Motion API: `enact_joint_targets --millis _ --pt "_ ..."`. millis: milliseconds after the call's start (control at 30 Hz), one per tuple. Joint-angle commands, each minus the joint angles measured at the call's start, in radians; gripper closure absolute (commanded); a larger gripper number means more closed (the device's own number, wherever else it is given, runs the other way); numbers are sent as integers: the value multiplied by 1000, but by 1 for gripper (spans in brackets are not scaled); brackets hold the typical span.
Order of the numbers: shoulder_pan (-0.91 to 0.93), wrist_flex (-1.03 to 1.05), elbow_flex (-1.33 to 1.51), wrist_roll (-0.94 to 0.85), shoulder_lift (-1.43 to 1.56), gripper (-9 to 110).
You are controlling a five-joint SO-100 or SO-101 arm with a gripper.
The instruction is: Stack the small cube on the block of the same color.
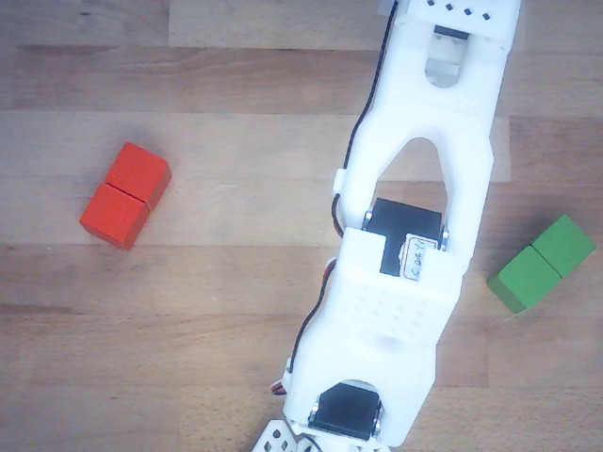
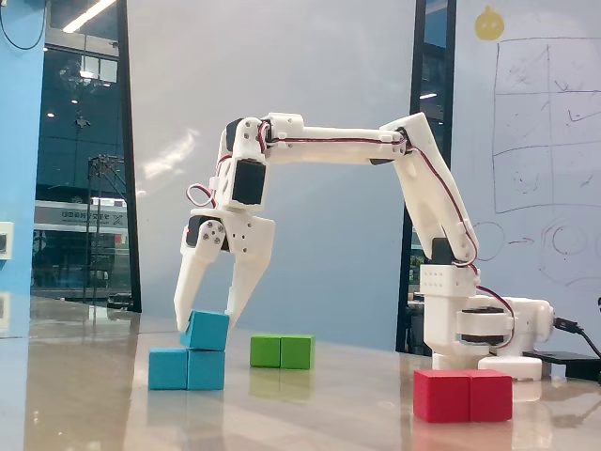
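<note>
In the fixed view the small cube (image 2: 208, 333), light blue, rests slightly tilted on the right half of the light-blue block (image 2: 186, 369), which lies on the table. My gripper (image 2: 205, 325) points down over the cube with one white finger on each side, shut on it. In the other view the white arm (image 1: 405, 273) fills the middle, and the cube, the block and the fingertips are out of sight there.
A green two-cube block (image 2: 282, 351) (image 1: 542, 264) lies behind and to the right of the blue stack. A red two-cube block (image 2: 463, 395) (image 1: 125, 195) sits near the front right, in front of the arm's base (image 2: 474, 329).
</note>
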Motion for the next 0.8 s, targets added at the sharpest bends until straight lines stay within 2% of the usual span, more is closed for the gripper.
enact_joint_targets --millis 0,200,333,600,767 --pt "8 -17 -94 -46 0 87" --pt "12 -18 -97 -75 -6 72" --pt "9 -18 -97 -75 -8 67" --pt "18 -20 -107 -78 -2 68" --pt "91 -20 -109 -80 28 68"
